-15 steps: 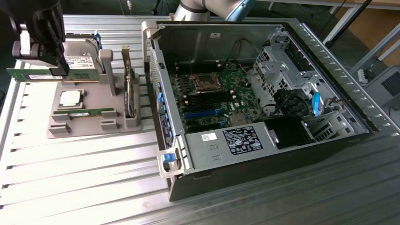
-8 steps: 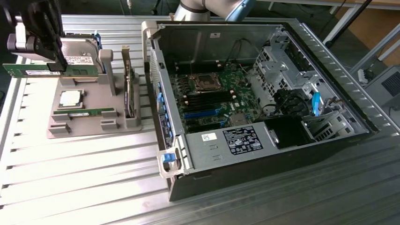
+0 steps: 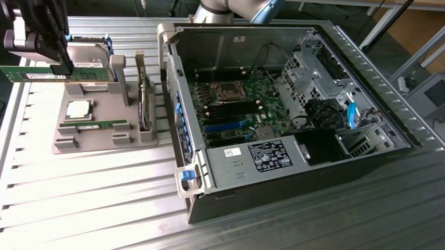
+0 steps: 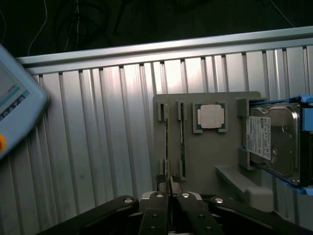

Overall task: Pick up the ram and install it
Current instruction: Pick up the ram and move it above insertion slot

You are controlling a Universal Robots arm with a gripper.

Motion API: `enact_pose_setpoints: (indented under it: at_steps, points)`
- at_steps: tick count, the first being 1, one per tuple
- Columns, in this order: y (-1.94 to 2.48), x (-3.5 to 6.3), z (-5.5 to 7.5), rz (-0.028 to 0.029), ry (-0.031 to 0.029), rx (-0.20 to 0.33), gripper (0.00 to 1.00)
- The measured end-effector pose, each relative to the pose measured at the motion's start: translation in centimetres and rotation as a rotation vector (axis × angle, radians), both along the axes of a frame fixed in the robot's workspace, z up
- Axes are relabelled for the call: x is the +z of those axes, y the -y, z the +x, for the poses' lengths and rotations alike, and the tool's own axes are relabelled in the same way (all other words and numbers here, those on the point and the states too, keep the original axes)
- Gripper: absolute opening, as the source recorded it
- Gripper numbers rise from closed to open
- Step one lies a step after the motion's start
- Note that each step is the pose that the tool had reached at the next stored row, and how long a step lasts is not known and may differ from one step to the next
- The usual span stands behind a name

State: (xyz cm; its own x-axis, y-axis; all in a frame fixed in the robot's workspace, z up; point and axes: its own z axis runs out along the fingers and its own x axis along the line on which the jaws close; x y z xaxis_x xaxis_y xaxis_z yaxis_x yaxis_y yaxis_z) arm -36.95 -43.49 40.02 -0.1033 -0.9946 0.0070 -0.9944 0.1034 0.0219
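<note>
The gripper [image 3: 62, 68] [image 4: 169, 184] is closed narrowly on the ram [image 3: 31, 74] [image 4: 168, 142], pinching the green stick on its long edge. The ram hangs level above the gray holder tray [image 3: 104, 141] [image 4: 205, 166], which sits by the slatted aluminium table's [image 3: 83, 208] edge on the exterior view's left. A second ram stick [image 3: 94, 125] [image 4: 182, 139] lies in its slot near the tray's front edge, beside the processor chip [image 3: 76, 108] [image 4: 211, 117]. A hard drive [image 3: 90, 49] [image 4: 271, 142] sits at the tray's far edge and an upright expansion card [image 3: 143, 99] at the edge nearest the open computer case [image 3: 292, 172].
</note>
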Motion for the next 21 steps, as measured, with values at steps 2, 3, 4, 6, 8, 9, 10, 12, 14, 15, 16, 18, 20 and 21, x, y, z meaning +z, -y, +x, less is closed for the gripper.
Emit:
enact_pose_setpoints:
  at_steps: [2, 3, 4, 6, 8, 9, 10, 12, 14, 15, 16, 18, 20, 21]
  points:
    - [0.0, -0.01, 0.4, 0.0002, 0.0001, 0.0, 0.11]
    - [0.01, -0.02, 0.6, 0.0002, 0.0002, 0.0, 0.11]
    - [0.01, -0.01, 0.9, 0.0001, 0.0002, 0.0, 0.11]
    - [0.01, -0.02, 1.7, 0.0001, 0.0002, 0.0, 0.11]
    - [0.01, -0.02, 2.3, -0.0012, 0.0003, 0.0, 0.11]
    - [0.01, -0.02, 2.7, -0.0014, 0.0003, 0.0, 0.11]
    - [0.01, -0.02, 2.9, -0.0014, 0.0003, 0.0, 0.11]
    - [0.01, -0.02, 3.3, -0.0014, 0.0003, 0.0, 0.11]
    - [0.01, -0.02, 3.6, -0.0015, 0.0003, 0.0, 0.11]
    - [0.01, -0.02, 3.8, -0.0014, 0.0002, 0.0, 0.11]
    - [0.01, -0.02, 3.9, -0.0013, 0.0003, 0.0, 0.11]
    - [0.01, -0.02, 4.2, -0.0014, 0.0003, 0.0, 0.11]
    - [0.01, -0.02, 4.4, -0.0014, 0.0003, 0.0, 0.11]
    - [0.01, -0.02, 4.6, -0.0014, 0.0003, 0.0, 0.11]
